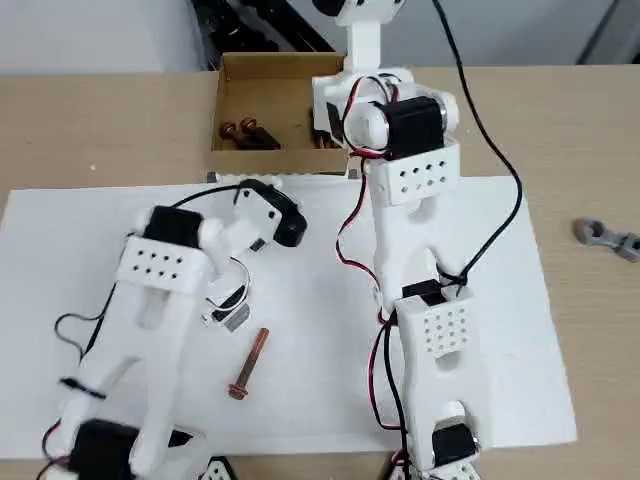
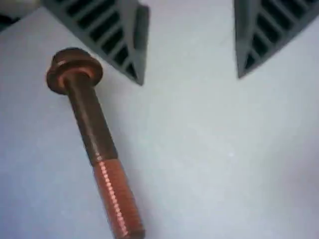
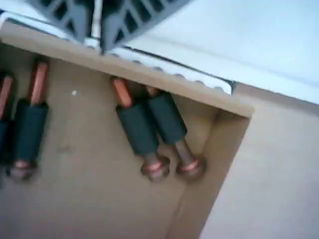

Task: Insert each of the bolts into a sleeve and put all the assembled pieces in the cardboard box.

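Observation:
A copper bolt (image 1: 250, 363) lies loose on the white paper (image 1: 80, 250). My left gripper (image 2: 192, 55) is open just above the paper; the bolt (image 2: 92, 139) lies beside one of its fingers (image 2: 119, 35), head toward it, not between them. In the high view the left gripper (image 1: 228, 308) hangs just up-left of the bolt. The cardboard box (image 1: 280, 95) stands at the back. My right gripper (image 3: 99, 35) is shut on nothing above the box's near wall (image 3: 174, 82). Several bolts in black sleeves (image 3: 149, 129) lie inside the box.
The right arm (image 1: 410, 170) stretches from the front edge up to the box and covers its right end. A small metal wrench-like tool (image 1: 605, 235) lies on the bare wood at the far right. Red and black cables trail over the paper between the arms.

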